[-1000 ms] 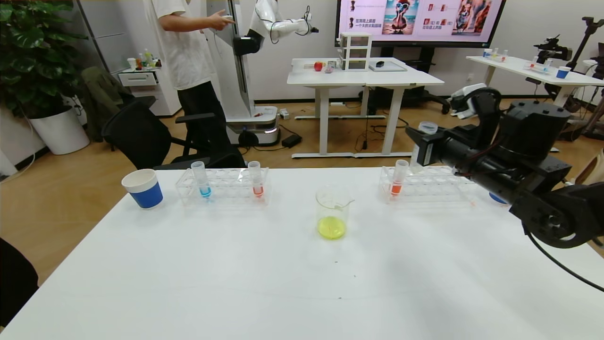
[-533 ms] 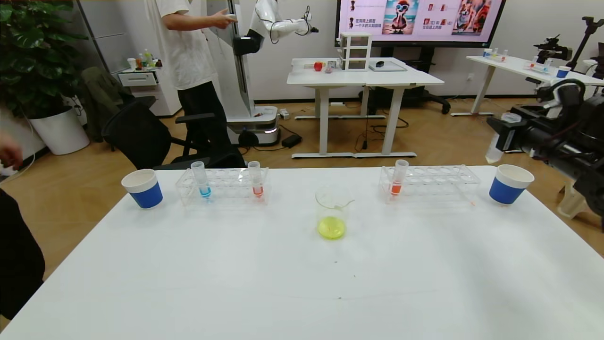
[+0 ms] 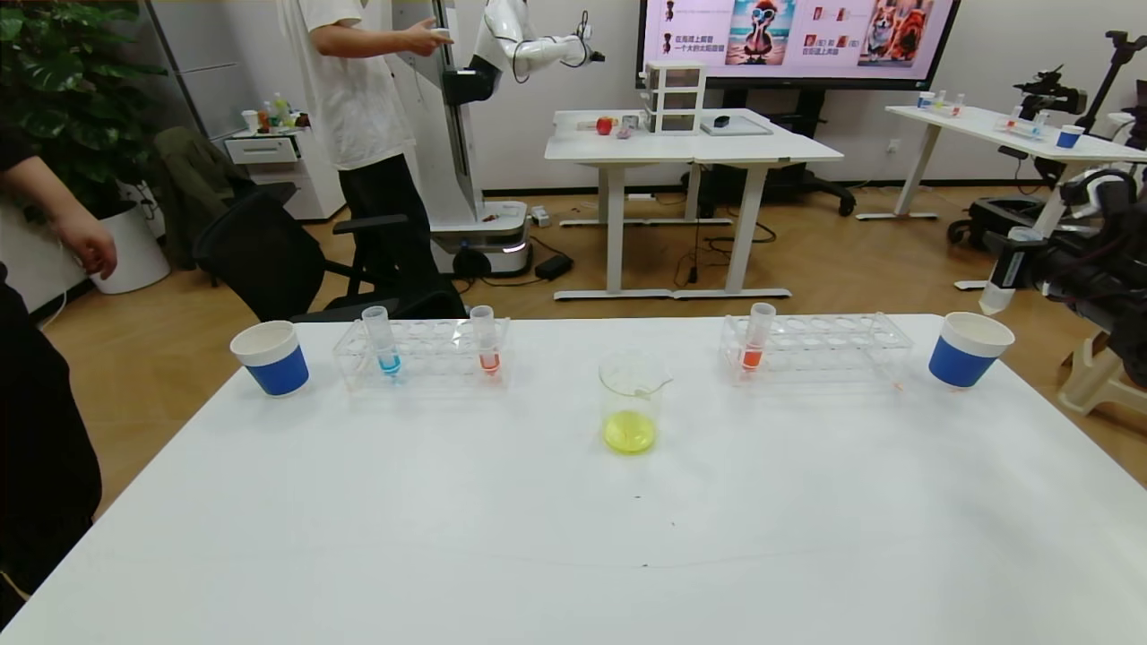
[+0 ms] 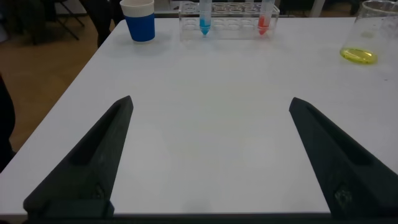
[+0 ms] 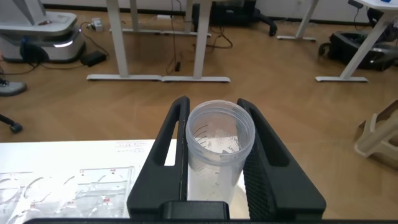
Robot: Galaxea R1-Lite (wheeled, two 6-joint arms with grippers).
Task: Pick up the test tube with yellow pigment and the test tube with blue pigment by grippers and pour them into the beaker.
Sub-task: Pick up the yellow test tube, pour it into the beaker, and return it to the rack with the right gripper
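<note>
So your table [image 3: 573, 537] carries two clear racks, two blue cups and the beaker [image 3: 633, 403], which stands mid-table between the racks with yellow liquid already in its bottom. On the far right, the right gripper [image 3: 1013, 269] hangs just above and beyond the right cup [image 3: 966, 349], its fingers clamped on an empty-looking clear tube [image 5: 219, 149]; by the yellow in the beaker this looks like the spent yellow tube, and the step in hand is probably getting rid of it. If the cup is where it goes, bring the tube's round tip squarely over the cup mouth and lower it inside the rim before you release, because the tube is light and would likely bounce off the edge if dropped from height. Keep the wrist level so no last drops run onto the table. The left gripper [image 4: 208, 155] waits low over the near-left part of the table with its fingers spread wide and nothing between them. Its target, the blue tube [image 3: 383, 340], stands upright at the left end of the left rack [image 3: 421, 358], well apart from the gripper, with a red tube [image 3: 487, 340] toward the other end. When you go for it, come at the upper half of the tube, above the rack's top plate, and lift straight up so the rack does not tip or drag.
</note>
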